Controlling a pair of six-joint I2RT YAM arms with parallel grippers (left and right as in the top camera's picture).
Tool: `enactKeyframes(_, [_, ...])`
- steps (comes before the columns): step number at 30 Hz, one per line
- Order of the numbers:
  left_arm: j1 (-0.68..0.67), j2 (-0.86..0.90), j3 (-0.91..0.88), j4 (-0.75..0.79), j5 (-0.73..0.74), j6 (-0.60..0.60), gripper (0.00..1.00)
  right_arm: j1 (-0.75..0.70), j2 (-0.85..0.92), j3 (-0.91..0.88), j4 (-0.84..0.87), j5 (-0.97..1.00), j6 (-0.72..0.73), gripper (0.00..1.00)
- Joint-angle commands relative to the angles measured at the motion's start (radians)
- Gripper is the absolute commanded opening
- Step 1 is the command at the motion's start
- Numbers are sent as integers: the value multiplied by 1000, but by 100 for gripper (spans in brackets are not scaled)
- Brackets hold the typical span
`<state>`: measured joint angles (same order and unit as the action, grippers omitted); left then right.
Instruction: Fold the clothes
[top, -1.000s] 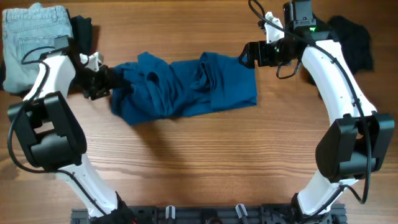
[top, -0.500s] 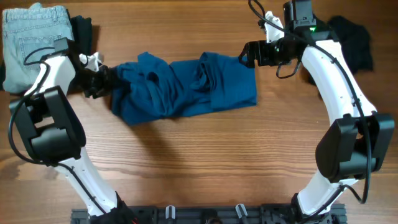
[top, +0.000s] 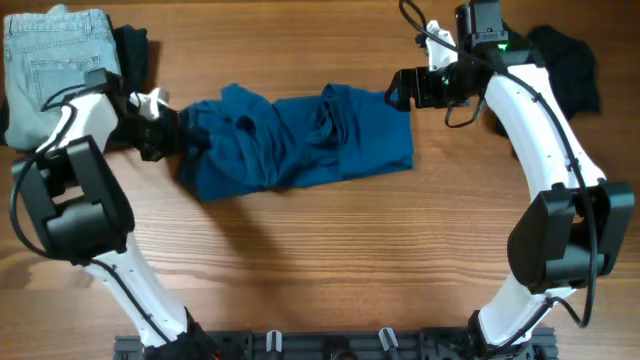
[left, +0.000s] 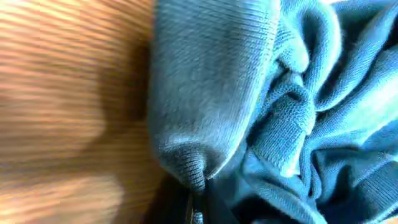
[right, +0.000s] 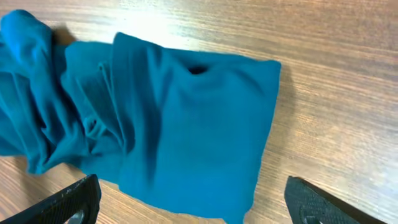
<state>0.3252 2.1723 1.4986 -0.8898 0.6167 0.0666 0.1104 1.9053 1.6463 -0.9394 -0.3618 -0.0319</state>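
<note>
Overhead: left pincer (top: 184, 137) clamped (seemingly) on clothes (top: 300, 140).

Looking like robotics lab workbench: two white robot arms (top: 545, 140) standing on black mounting rail (top: 330, 345) at wooden table (top: 320, 260) edge.

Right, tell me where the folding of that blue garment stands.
Done: nothing is neatly folded yet; the blue garment lies bunched and wrinkled on the table. In hand: the left gripper is shut on its left end, while the right gripper hangs open by the upper right corner. Left: grip that side, spread the cloth flat and make the folds.
</note>
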Motion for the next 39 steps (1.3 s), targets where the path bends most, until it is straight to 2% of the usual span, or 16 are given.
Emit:
enactKeyframes(1, [48, -157, -6, -8, 19, 8, 4, -1, -5, 13, -16, 29, -21, 95])
enactKeyframes(5, [61, -299, -6, -4, 16, 8, 4, 0, -5, 3, -26, 28, -20, 94])
enactKeyframes(7, [64, -352, -6, 0, 11, 4, 4, 0, -2, -25, -21, 13, -18, 75])
enactKeyframes(9, [65, -386, -6, 5, 11, -17, 4, 6, 8, -64, 2, -17, -17, 46])
enactKeyframes(11, [65, -399, -6, 4, 11, -22, 4, 6, 14, -107, 56, -82, 12, 21])
enactKeyframes(13, [65, -401, -6, -1, 12, -22, 4, 10, 21, -154, 127, -166, 55, 8])
enactKeyframes(14, [64, -401, -6, -2, 16, -23, 4, 14, 21, -183, 169, -201, 73, 5])
enactKeyframes(17, [51, -404, -4, 1, 23, -29, 4, 37, 22, -264, 285, -254, 125, 4])
enactKeyframes(24, [-47, -407, 78, -4, 23, -30, 4, 88, 33, -416, 526, -221, 248, 4])
enactKeyframes(34, [-117, -458, 151, -10, 21, -55, 4, 71, 136, -420, 586, -166, 274, 4])
enactKeyframes(39, [-257, -462, 151, 19, 14, -53, 4, 71, 222, -420, 607, -170, 322, 4])
